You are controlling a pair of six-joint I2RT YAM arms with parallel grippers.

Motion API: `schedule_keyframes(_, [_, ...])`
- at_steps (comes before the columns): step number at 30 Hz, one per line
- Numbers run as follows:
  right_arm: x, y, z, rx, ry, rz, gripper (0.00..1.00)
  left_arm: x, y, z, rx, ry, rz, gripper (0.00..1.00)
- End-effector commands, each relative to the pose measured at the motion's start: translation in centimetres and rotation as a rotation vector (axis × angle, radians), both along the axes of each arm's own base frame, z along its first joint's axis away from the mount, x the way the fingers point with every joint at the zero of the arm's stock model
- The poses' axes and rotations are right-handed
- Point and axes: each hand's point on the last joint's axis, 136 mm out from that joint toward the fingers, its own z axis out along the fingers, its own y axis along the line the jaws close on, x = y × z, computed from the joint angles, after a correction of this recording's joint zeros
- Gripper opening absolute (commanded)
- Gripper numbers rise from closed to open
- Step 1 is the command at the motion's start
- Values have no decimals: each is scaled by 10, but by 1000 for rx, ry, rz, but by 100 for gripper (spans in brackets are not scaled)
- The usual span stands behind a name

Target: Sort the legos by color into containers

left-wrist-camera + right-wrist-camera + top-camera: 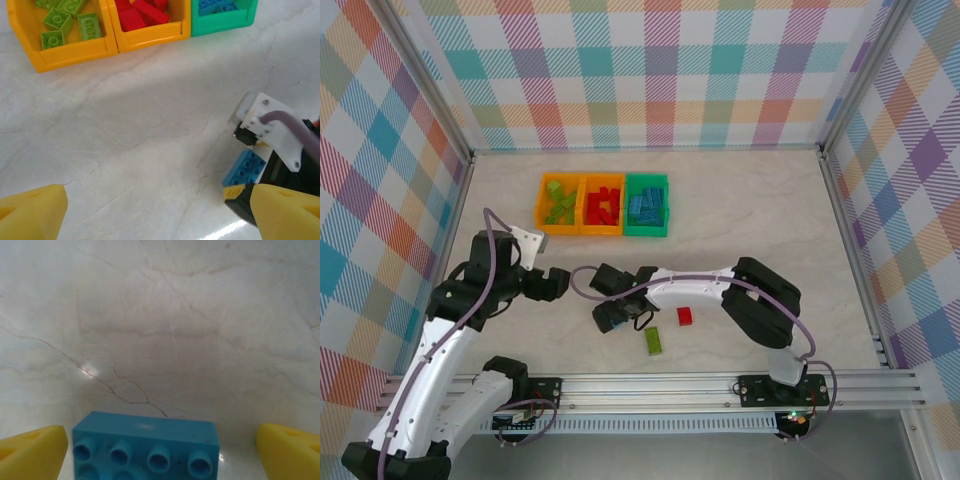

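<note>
1. The right gripper (160,456) has its yellow fingers (35,450) spread wide on either side of a blue two-by-four brick (145,440). One finger is just beside one end of the brick and there is a clear gap at the other end, so nothing is clamped. The straddle looks meant for closing on the brick's short ends.
2. The brick seems to lie on the worktop (750,200), studs toward the wrist camera. It is around the middle, a little toward the near edge and well apart from the bins.
3. The left gripper (160,215) is also spread open with nothing between its fingers. It hangs over bare worktop just left of the right gripper, probably to keep out of the way.
4. A red brick (685,316) and a lime green brick (653,341) lie loose near the right gripper, toward the near edge. Both are unsorted.
5. The bins sit in a row toward the far edge.
   - The left orange bin (542,205) holds lime bricks.
   - The middle orange bin (602,232) holds red bricks.
   - The green bin (647,232) holds blue bricks, so the straddled brick should go there.
</note>
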Motion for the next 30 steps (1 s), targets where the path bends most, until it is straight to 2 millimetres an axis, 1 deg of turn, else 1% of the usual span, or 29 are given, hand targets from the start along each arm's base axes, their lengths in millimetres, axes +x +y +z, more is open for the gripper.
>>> schedule_keyframes(1, [-3,-3,-9,-48,10,-24,86,-7,-4,6,33,-61,-92,96])
schedule_keyframes(3, [-3,-2,-10,-40,9,-31,75,-10,-5,6,42,-74,-114,97])
schedule_keyframes(6, [-1,-1,-5,-18,-3,-46,58,-14,-10,5,35,-86,-162,97])
schedule_keyframes(8, [2,-2,1,9,-9,-60,52,-19,-19,5,16,-102,-229,98])
schedule_keyframes(11, [9,-4,15,106,9,-108,50,-31,-40,16,-63,-162,-363,98])
schedule_keyframes(16, [28,-15,44,291,45,-192,49,-56,-73,41,-216,-246,-590,100])
schedule_keyframes(20, [47,-22,69,369,32,-214,49,-64,-88,54,-309,-263,-686,100])
schedule_keyframes(22, [62,-24,87,403,-10,-217,50,-61,-92,56,-335,-264,-695,100])
schedule_keyframes(24, [82,-30,104,419,-70,-226,50,-52,-92,51,-333,-266,-669,100])
schedule_keyframes(27, [123,-39,128,421,-177,-235,52,-35,-82,31,-268,-250,-572,100])
schedule_keyframes(30, [173,-56,140,340,-312,-260,52,-24,-65,14,-161,-230,-476,100])
